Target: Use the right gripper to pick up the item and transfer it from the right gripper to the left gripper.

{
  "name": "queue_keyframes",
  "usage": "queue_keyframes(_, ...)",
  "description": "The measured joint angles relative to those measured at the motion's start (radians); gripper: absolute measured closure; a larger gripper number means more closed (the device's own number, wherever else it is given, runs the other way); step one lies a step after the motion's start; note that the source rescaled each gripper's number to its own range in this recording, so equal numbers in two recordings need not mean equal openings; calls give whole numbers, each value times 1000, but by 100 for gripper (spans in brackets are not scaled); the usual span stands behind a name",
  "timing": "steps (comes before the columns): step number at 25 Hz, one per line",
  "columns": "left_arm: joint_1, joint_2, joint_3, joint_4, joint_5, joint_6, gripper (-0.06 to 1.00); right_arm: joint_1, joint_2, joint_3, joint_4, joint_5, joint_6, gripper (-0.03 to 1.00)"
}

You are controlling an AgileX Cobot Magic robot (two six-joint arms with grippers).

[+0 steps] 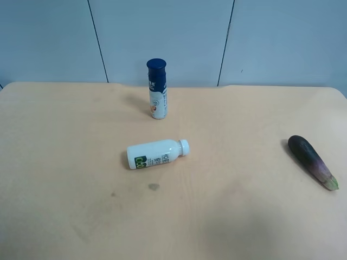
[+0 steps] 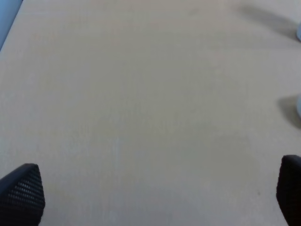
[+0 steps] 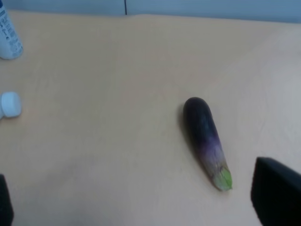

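Observation:
The eggplant (image 1: pixel 313 161) lies flat on the tan table at the exterior high view's right, dark purple fading to lilac, green stem tip toward the near edge. It also shows in the right wrist view (image 3: pixel 207 140), ahead of my right gripper (image 3: pixel 141 207). That gripper is open and empty; only its black fingertips (image 3: pixel 275 195) show at the frame corners, apart from the eggplant. My left gripper (image 2: pixel 155 197) is open and empty over bare table, fingertips (image 2: pixel 21 193) wide apart. Neither arm shows in the exterior high view.
A blue-capped bottle (image 1: pixel 156 89) stands upright at the table's back middle. A white bottle with green print (image 1: pixel 157 153) lies on its side near the centre; its cap shows in the right wrist view (image 3: pixel 10 104). The table (image 1: pixel 70 179) ends at a blue wall.

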Motion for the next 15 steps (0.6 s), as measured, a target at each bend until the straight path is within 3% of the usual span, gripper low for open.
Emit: queue_keyframes(15,0,0,0,0,0,0,-6,0,0,0,0,0,0,-3)
